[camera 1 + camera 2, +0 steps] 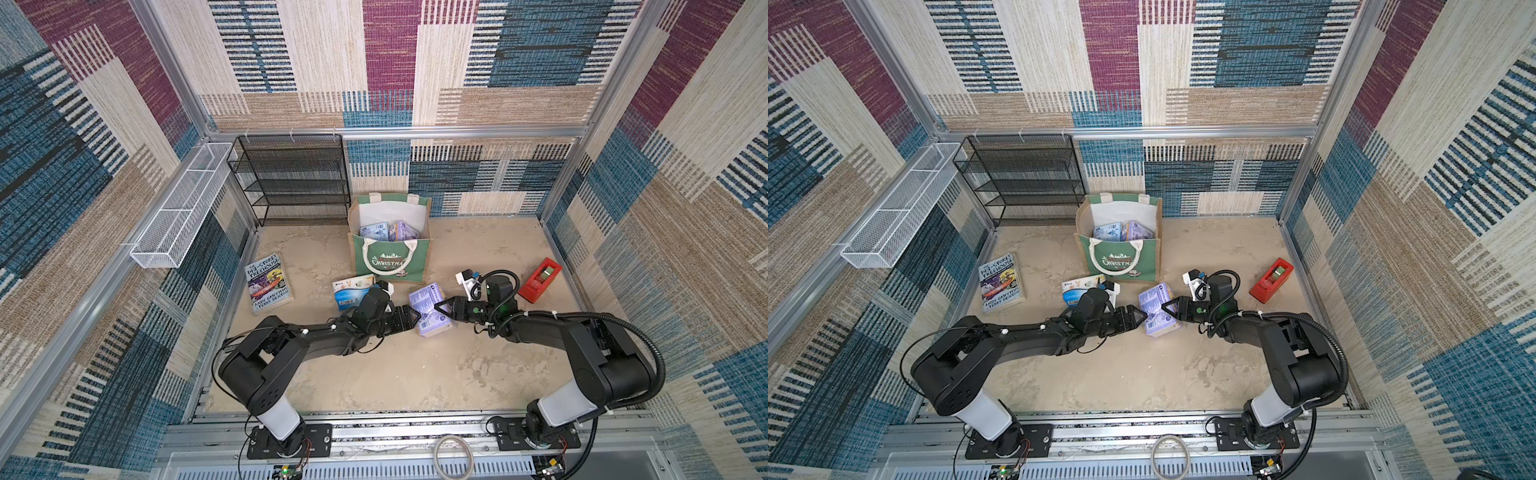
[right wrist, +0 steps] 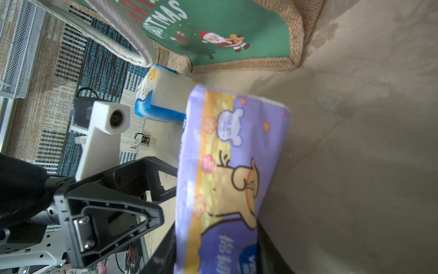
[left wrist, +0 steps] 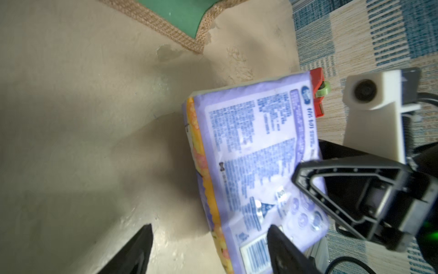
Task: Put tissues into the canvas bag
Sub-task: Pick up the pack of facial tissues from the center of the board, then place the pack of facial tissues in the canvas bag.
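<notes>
A lavender tissue pack hangs tilted between my two grippers, in front of the canvas bag. My right gripper is shut on one end of this pack. My left gripper stands open at the other end, one finger overlapping the pack's barcode corner. Inside the bag lie a light blue pack and a lavender one. A blue-white pack rests on the table left of the bag's front, behind my left wrist.
A "Treehouse" book lies at the left. A red tape dispenser sits at the right, behind my right arm. A black mesh rack stands at the back left, next to the bag. A white wire basket hangs on the left wall.
</notes>
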Tool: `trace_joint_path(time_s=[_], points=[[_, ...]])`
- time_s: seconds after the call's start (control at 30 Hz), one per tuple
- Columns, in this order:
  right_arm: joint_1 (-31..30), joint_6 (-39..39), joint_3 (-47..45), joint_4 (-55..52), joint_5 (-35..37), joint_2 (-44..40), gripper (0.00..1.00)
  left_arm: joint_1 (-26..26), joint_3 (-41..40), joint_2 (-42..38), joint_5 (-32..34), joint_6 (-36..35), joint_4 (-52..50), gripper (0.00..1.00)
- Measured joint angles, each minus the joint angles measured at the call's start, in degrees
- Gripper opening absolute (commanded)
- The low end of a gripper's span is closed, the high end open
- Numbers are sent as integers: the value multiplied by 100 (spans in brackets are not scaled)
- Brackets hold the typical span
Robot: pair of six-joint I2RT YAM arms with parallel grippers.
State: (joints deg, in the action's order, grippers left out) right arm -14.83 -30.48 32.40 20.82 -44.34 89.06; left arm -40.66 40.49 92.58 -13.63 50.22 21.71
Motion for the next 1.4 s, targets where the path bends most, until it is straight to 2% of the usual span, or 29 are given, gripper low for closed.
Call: trace_joint_path(time_s=[0.17,0.57,0.77,1.13,1.4], points=[[2,17,94,-267,61,-273,43,0,-195,-656,369,-111,-90,99],[7,-92,625,-1001,87,-1040,44,17,-706,-2100,1519,-393,-857,99],[7,-256,861,-1388,87,-1482,43,289,-922,-2804,1939,-481,-1355,99],[0,-765,1445,-1626,81,-1941,45,990,-1047,-3421,1941,-498,-2061,99],[-4,-1143,2496,-1537,81,-1342,46,1294,-1104,-3442,1845,-498,-2295,99]])
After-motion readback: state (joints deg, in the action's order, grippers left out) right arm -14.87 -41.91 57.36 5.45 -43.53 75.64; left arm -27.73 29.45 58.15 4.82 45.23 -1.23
